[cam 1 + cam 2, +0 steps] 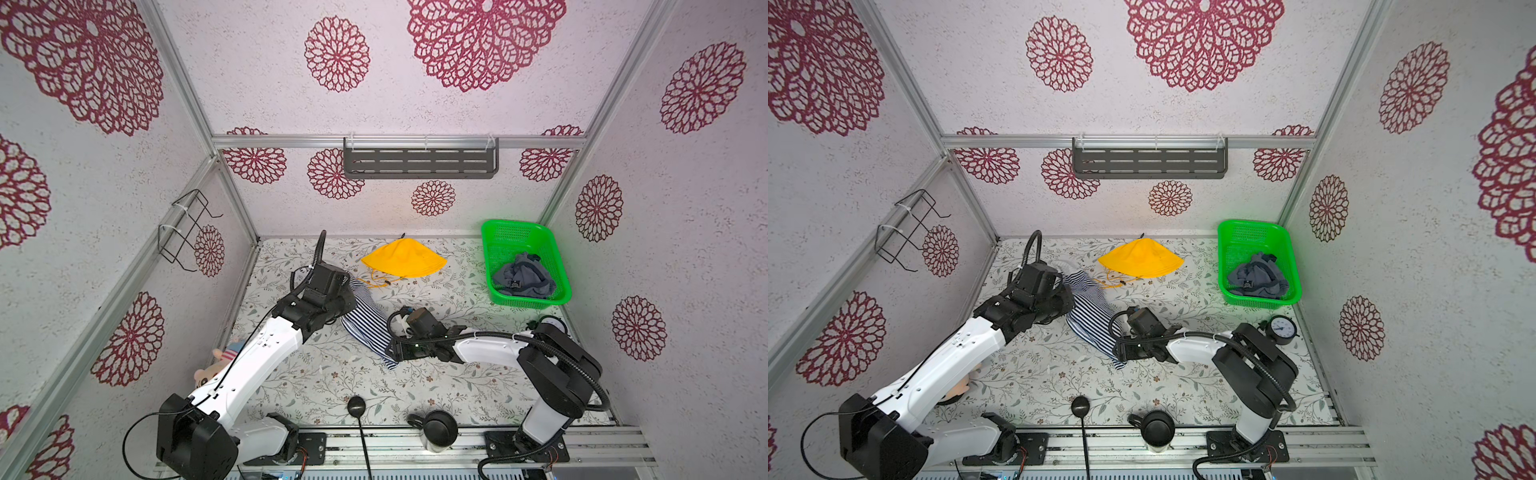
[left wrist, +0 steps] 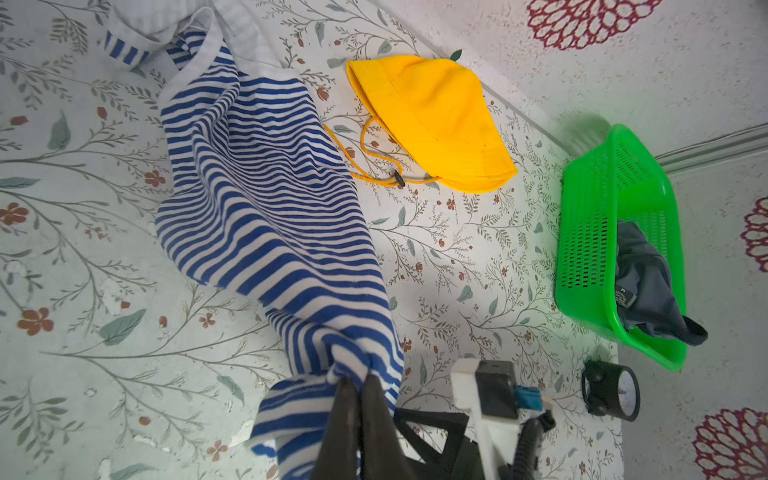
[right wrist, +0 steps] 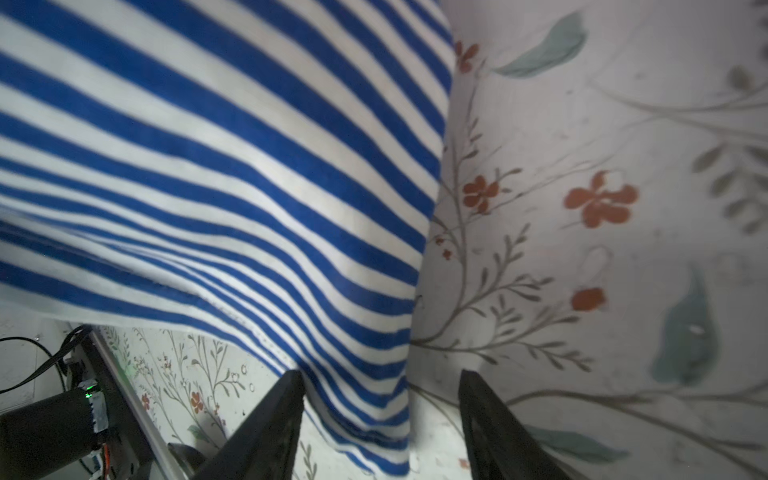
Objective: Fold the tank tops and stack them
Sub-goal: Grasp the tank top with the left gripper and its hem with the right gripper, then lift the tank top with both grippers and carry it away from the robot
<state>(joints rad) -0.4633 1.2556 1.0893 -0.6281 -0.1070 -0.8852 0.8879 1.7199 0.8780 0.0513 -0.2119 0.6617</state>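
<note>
Aluminium rail edges floral tabletop between rosette-papered walls.

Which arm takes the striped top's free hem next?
Likely right: the right tool is open around the hem of the navy-and-white striped cloth tank top; the left tool is shut on another part.

This is a robot test booth in a lab, dressed to look homely. Bare aluminium framing boxes in walls papered with red flower prints, and two robot arms are bolted to a metal rail along the near edge. A leaf-patterned table cover, a far-wall shelf, a left-wall wire rack and a green basket at the far right are household props.
</note>
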